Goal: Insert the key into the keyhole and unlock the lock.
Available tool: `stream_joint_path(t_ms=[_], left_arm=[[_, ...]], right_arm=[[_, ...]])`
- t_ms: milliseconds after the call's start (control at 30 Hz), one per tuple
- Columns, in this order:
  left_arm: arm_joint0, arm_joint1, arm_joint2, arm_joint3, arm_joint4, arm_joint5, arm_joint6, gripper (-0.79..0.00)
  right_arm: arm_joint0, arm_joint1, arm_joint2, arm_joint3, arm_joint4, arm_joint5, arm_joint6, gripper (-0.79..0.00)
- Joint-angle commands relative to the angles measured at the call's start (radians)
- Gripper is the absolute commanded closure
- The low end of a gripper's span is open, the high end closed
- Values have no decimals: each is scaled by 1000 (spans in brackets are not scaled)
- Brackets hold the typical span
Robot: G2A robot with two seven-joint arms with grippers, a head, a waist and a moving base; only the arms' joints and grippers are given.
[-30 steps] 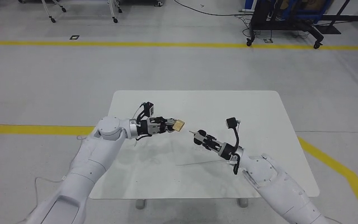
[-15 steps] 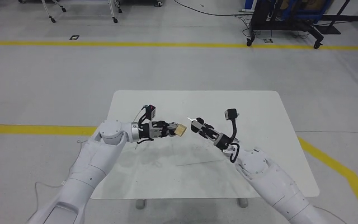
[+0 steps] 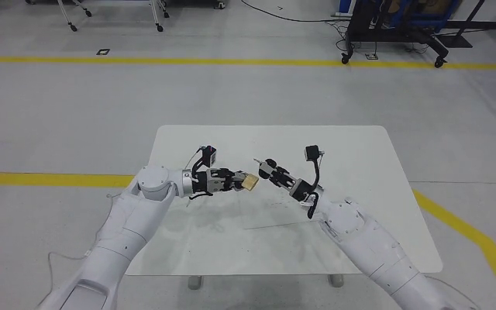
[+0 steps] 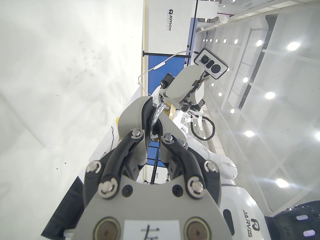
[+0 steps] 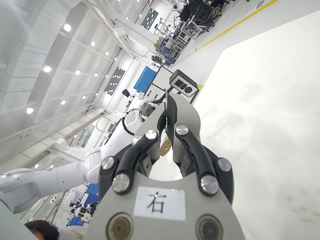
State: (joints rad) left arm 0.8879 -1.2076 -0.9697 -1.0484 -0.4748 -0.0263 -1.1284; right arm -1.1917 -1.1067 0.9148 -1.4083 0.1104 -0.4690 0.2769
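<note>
Key [image 5: 165, 99] pinched thin-edge in my right gripper [image 3: 267, 168], in the air just beside the brass lock [image 3: 249, 181]. My left gripper [image 3: 235, 180] clamps the lock's shackle above the tabletop [image 3: 364, 155]. Risks: tip misses keyhole, key twists in the pads, lock pivots.

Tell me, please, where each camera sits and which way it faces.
Top view: on the robot, looking down at the table; left pincer holds the lock, right pincer the key.
Left wrist view: behind the left pincer, facing the right pincer.
Right wrist view: behind the right pincer, facing the left pincer.
Shared: both wrist views show the table.
</note>
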Motion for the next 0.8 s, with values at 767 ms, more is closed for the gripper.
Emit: stream_joint_path(t_ms=[767], left_arm=[[4, -4, -12, 10, -5, 65, 99, 0]], right_arm=[[-85, 17, 81, -44, 185, -107, 195, 0]])
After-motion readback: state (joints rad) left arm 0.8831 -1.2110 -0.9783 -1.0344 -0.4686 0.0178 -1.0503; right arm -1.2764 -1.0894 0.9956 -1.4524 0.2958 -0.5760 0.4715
